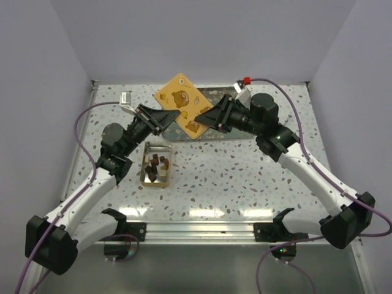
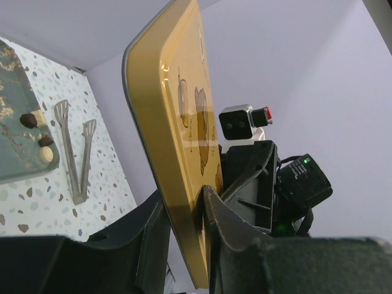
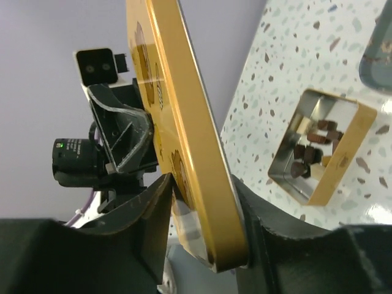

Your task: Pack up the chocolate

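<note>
The gold tin lid (image 1: 184,105) with bear prints is held tilted in the air above the back of the table. My left gripper (image 1: 173,116) is shut on its left edge and my right gripper (image 1: 209,116) is opening on its right edge. The left wrist view shows the lid (image 2: 177,122) edge-on between the jaws of the left gripper (image 2: 184,196). The right wrist view shows the lid (image 3: 177,110) between the opening jaws of the right gripper (image 3: 202,184). The open gold tin base (image 1: 157,164) lies on the table with several chocolate lumps (image 1: 154,163) inside, also in the right wrist view (image 3: 312,150).
A teal tray (image 1: 214,93) lies at the back, mostly hidden by the lid; in the left wrist view its corner (image 2: 15,147) bears a few chocolate lumps (image 2: 27,119). Metal tongs (image 1: 125,98) lie at the right of the table.
</note>
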`<state>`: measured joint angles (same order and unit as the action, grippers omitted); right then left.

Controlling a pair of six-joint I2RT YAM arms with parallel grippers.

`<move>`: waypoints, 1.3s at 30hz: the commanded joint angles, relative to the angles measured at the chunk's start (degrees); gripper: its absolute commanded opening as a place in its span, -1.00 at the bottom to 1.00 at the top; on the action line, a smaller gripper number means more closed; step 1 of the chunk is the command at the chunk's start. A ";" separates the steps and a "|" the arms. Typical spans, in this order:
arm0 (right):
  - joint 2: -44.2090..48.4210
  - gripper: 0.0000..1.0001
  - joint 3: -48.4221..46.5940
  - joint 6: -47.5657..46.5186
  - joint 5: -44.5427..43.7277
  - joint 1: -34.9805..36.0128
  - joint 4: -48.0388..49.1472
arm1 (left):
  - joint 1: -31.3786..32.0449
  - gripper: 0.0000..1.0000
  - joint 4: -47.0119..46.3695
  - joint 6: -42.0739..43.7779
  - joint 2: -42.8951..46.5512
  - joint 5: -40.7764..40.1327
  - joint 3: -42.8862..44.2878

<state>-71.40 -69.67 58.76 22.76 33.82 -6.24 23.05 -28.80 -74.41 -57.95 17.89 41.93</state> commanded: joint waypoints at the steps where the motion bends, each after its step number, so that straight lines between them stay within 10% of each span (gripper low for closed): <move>1: 1.52 -0.05 0.94 -4.70 2.72 0.81 -5.18 | -0.90 -0.85 -6.00 0.15 1.18 2.58 -1.85; 10: 2.40 0.29 2.69 -8.04 0.36 0.72 -7.99 | -7.48 -1.00 -14.00 -6.09 1.09 13.20 -6.42; 30: -1.64 0.31 4.28 -12.71 -2.03 0.10 -7.03 | -25.22 -1.00 -30.52 -16.02 -2.42 36.94 -21.00; 39: -7.52 0.29 5.51 -11.74 1.32 0.19 -3.26 | -31.57 -1.00 -15.52 4.79 -4.36 45.31 -23.12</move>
<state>-77.62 -63.57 47.35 22.48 34.06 -13.52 -7.18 -48.64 -79.50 -63.05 59.92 18.52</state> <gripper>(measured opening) 0.651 0.125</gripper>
